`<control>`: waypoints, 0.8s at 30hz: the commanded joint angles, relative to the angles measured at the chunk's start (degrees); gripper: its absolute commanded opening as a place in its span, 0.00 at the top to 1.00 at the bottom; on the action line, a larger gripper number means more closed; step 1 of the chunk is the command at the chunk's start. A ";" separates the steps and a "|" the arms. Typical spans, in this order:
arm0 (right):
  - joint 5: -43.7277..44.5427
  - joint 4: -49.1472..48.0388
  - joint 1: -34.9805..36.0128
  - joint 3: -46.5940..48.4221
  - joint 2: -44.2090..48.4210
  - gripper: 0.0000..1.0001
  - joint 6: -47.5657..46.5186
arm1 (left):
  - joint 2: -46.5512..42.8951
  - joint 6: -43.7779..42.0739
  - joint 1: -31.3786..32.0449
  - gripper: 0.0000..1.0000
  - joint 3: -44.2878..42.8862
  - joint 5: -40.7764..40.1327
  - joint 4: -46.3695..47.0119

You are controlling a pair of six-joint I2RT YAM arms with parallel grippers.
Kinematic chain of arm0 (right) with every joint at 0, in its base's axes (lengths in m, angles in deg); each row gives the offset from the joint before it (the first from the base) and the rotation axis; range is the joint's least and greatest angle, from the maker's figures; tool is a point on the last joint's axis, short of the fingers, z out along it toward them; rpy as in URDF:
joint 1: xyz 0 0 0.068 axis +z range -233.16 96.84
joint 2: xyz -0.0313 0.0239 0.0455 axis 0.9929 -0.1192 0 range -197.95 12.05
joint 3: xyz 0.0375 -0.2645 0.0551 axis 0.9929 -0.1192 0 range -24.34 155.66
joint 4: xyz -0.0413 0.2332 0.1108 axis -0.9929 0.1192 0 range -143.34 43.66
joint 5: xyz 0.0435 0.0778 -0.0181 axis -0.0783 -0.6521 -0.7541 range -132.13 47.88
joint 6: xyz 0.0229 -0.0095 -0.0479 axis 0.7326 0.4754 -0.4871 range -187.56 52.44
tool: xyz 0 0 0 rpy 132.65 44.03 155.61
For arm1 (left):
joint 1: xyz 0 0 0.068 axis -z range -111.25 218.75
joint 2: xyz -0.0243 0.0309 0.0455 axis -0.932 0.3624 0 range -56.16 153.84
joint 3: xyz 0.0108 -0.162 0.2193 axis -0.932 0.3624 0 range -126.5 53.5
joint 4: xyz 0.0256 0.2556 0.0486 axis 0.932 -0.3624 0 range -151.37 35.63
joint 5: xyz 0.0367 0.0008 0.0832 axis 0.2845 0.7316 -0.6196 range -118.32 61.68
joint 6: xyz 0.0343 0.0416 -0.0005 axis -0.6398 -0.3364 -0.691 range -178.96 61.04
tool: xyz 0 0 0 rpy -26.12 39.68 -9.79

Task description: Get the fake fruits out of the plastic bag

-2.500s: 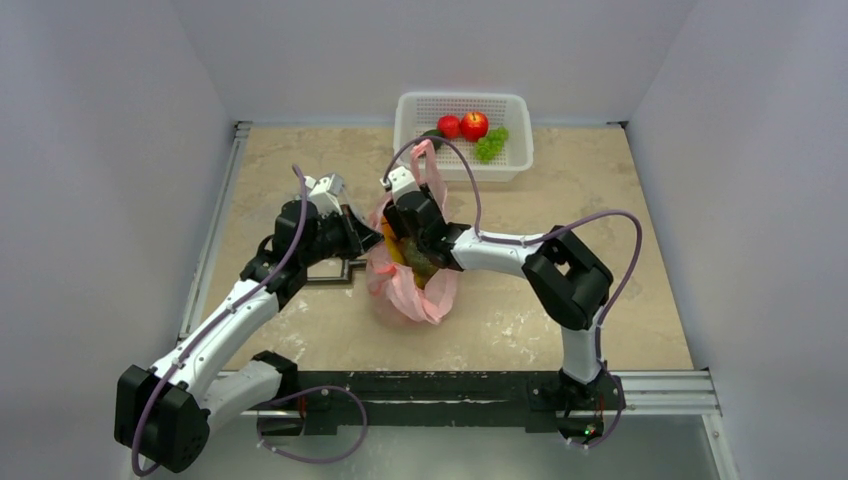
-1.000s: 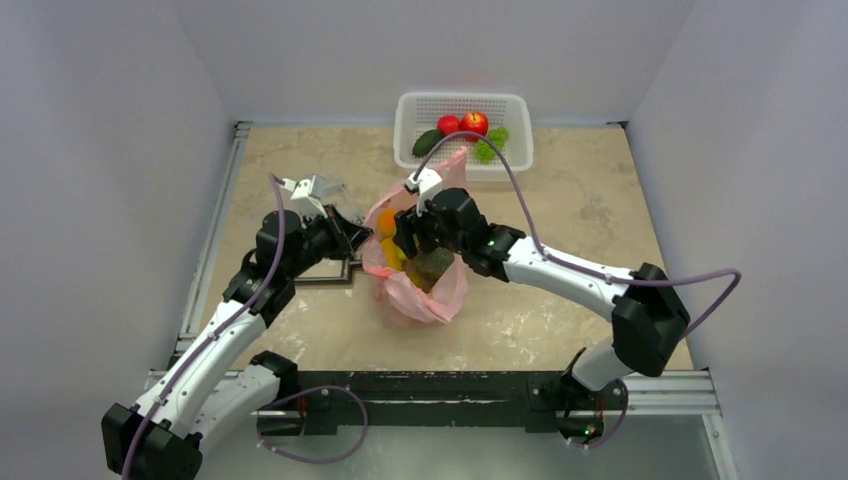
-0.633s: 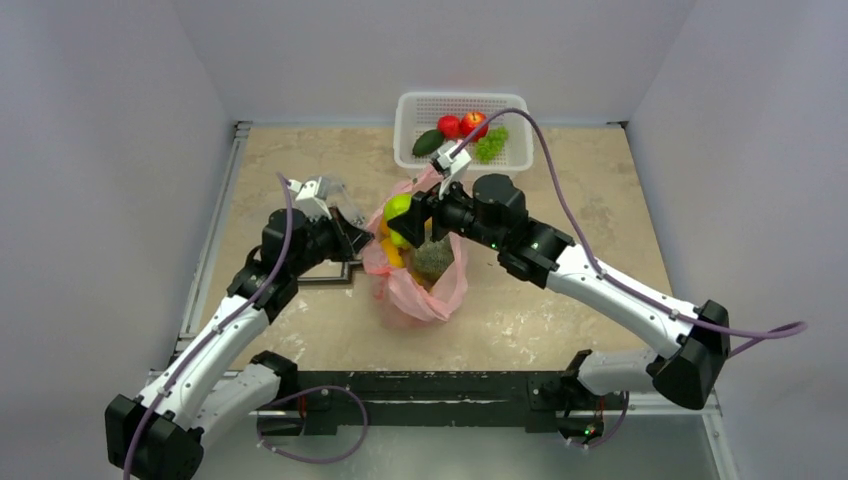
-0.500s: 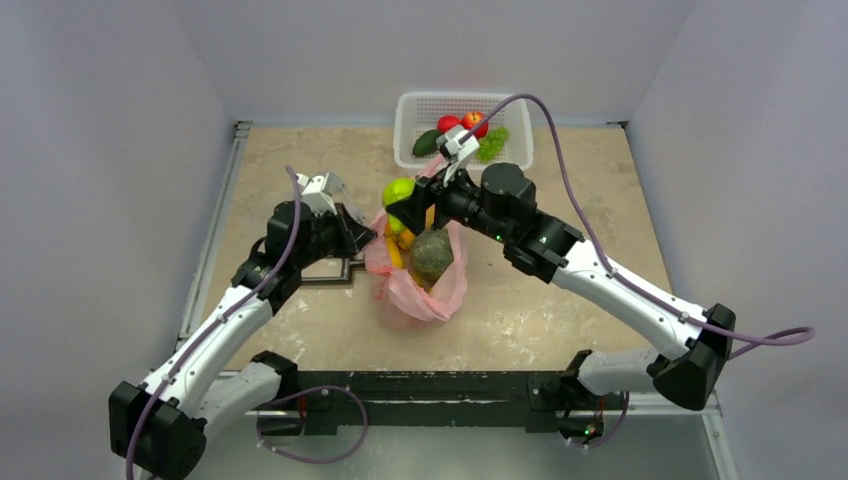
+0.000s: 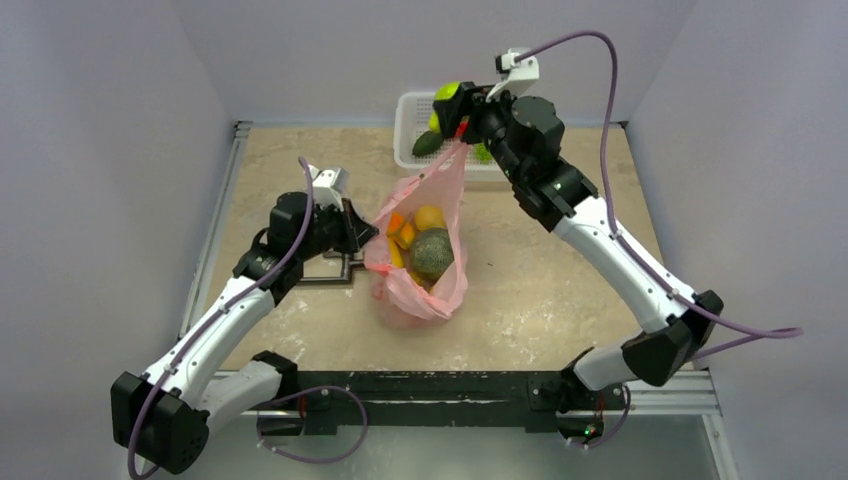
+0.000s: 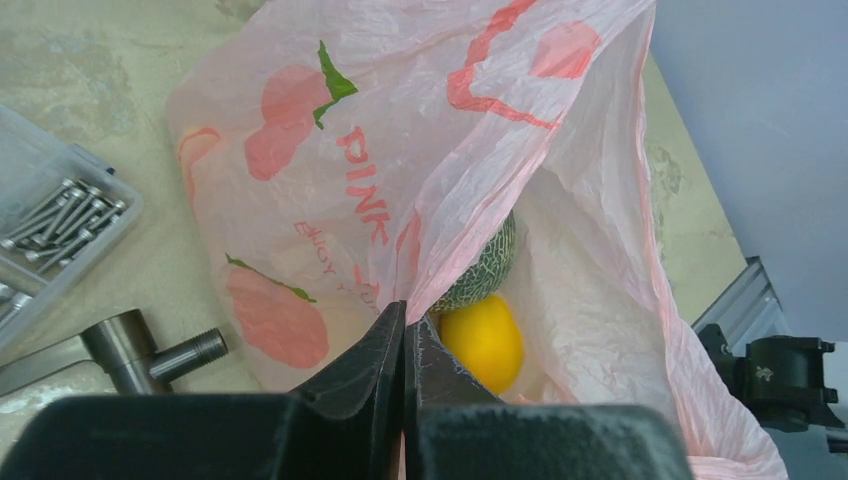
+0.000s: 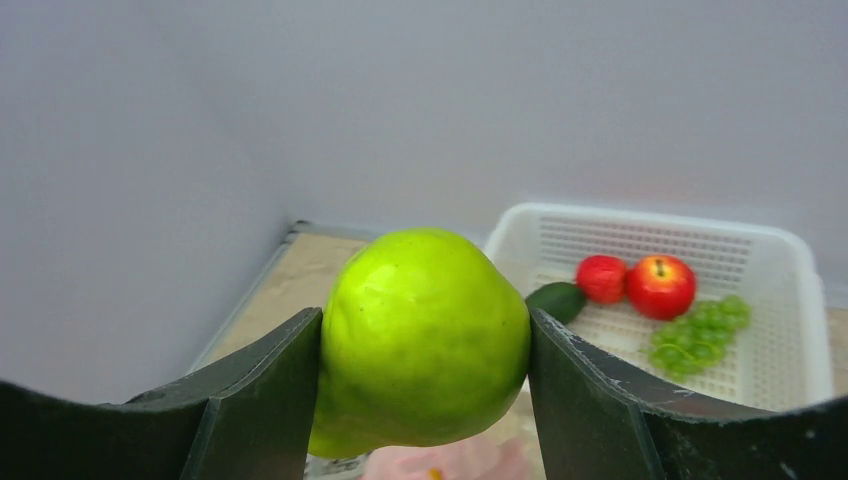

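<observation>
The pink plastic bag (image 5: pixel 415 285) stands mid-table with its mouth open. Inside it lie a rough dull-green melon (image 5: pixel 432 254), a yellow fruit (image 5: pixel 430 216) and an orange one (image 5: pixel 397 224). My left gripper (image 5: pixel 362 233) is shut on the bag's left rim (image 6: pixel 430 255); the left wrist view shows the melon (image 6: pixel 482 274) and a yellow fruit (image 6: pixel 484 343) just past it. My right gripper (image 5: pixel 449 98) is raised high over the basket's near-left corner, shut on a yellow-green fruit (image 7: pixel 425 335). The bag's far side (image 5: pixel 445 168) stretches up towards it.
A white perforated basket (image 5: pixel 403 125) at the back holds two red apples (image 7: pixel 660 285), green grapes (image 7: pixel 702 324) and a dark avocado shape (image 7: pixel 557 298). A clear box of screws (image 6: pixel 50 220) and a metal fitting (image 6: pixel 150 350) lie left of the bag.
My right gripper has lifted the yellow-green fruit out of the bag and carried it up and back to the basket. The bag's far side rose with it. The left gripper kept its hold.
</observation>
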 commanded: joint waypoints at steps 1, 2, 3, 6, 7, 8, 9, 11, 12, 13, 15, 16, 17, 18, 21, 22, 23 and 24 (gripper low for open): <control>2.97 -2.48 -8.14 4.22 -4.96 1.00 3.51 | -3.77 -4.48 -0.47 1.00 0.81 -3.47 2.64; 2.49 -3.01 -9.98 4.69 -6.43 1.00 4.17 | -4.11 -4.82 -0.46 1.00 1.60 -4.34 2.80; 2.14 -2.83 -11.59 5.60 -8.09 1.00 4.80 | -4.30 -4.93 -0.57 1.00 2.09 -4.88 2.80; 1.73 -2.41 -16.16 7.50 -13.60 1.00 6.36 | -4.46 -7.41 -0.55 1.00 0.52 -5.77 0.21; 0.37 -1.92 -17.74 8.39 -15.75 1.00 7.08 | -4.60 -7.90 -0.56 1.00 0.24 -7.06 -0.52; -1.09 -1.76 -18.80 9.11 -17.78 1.00 7.42 | -4.79 -8.35 -0.55 1.00 0.11 -8.21 -1.00; -1.84 -1.87 -19.65 10.14 -20.13 1.00 7.17 | -5.05 -8.73 -0.64 1.00 0.06 -9.01 -1.24; -2.61 -1.06 -20.38 12.74 -25.29 1.00 5.82 | -5.57 -9.26 -0.64 1.00 0.20 -9.36 -1.04; -2.90 -0.56 -20.55 14.42 -28.02 1.00 4.83 | -5.71 -9.26 -0.70 1.00 0.43 -9.20 -0.81; -3.32 -0.10 -20.54 16.11 -30.70 1.00 4.01 | -5.89 -9.33 -0.66 1.00 0.50 -9.08 -0.65; -4.95 1.74 -20.68 20.01 -36.02 1.00 3.12 | -5.92 -9.62 -0.67 1.00 0.67 -8.85 -0.44; -6.11 2.39 -20.61 21.70 -39.15 1.00 2.67 | -5.87 -9.72 -0.64 1.00 0.64 -8.84 -0.42; -7.33 2.52 -20.63 23.07 -41.21 1.00 2.62 | -5.87 -9.85 -0.64 1.00 0.67 -8.67 -0.37; -8.18 2.79 -20.61 24.24 -43.01 1.00 2.69 | -5.81 -9.92 -0.65 1.00 0.62 -8.50 -0.27; -8.29 5.42 -20.63 28.56 -47.47 1.00 2.98 | -5.54 -10.25 -0.68 1.00 0.77 -7.42 0.11; -8.22 5.96 -20.61 29.38 -48.62 1.00 3.10 | -5.38 -10.31 -0.64 1.00 0.78 -6.83 0.24; -8.06 6.24 -20.61 29.81 -49.32 1.00 3.27 | -5.27 -10.34 -0.64 1.00 0.78 -6.18 0.55; -7.40 6.49 -20.64 29.93 -50.01 0.99 3.41 | -5.12 -10.34 -0.68 1.00 0.86 -5.43 0.76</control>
